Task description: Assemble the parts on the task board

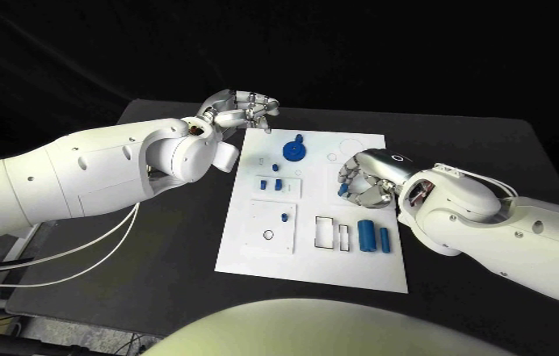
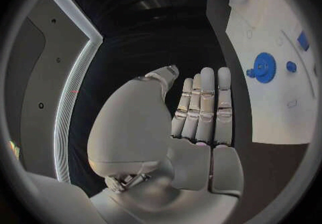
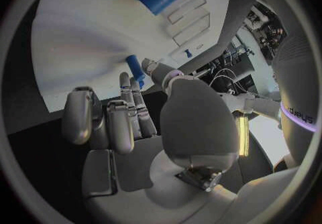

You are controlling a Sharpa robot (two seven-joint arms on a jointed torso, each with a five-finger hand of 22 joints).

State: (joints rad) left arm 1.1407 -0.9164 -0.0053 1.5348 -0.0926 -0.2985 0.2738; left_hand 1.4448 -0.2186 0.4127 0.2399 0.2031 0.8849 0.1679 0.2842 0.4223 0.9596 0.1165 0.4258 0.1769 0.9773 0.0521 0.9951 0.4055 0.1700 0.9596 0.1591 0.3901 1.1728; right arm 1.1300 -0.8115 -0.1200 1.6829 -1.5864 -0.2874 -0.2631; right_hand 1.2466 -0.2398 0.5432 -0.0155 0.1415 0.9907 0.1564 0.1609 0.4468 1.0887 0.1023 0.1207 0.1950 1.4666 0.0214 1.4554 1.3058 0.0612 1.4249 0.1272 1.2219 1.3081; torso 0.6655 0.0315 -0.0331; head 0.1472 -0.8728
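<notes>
Robot hand on the right [image 1: 363, 180] sits over the right half of the flat white task board [image 1: 314, 267], at about three o'clock from the board's middle, with a small blue cylindrical part [image 1: 344, 187] pinched at its fingertips; in the right wrist view the same blue piece [image 3: 136, 66] stands just past the tips of the fingers [image 3: 127, 90], against the white plate [image 3: 87, 42]. Whether that piece touches the board I cannot tell.

Left robot hand [image 1: 241, 111] hovers off the board over the black worktop [image 1: 174, 235], near the board's eleven o'clock corner — in the left wrist view its fingers [image 2: 204, 106] lie straight and side by side, holding nothing.

On the board, a round blue gear-shaped part [image 1: 296, 149] rests toward twelve o'clock, with a tiny blue knob [image 1: 275, 166] just below and left of it. Two short blue pegs [image 1: 271, 184] stand close together left of centre. At about five o'clock two longer blue cylinders [image 1: 374, 236] stand side by side, just right of a pair of narrow rectangular cut-outs [image 1: 331, 233]. A square white raised plate with a small round hole [image 1: 271, 228] occupies the seven o'clock area. The left wrist view shows the gear [image 2: 263, 67] and the knob [image 2: 290, 66] on the white surface — well apart from the left hand.
</notes>
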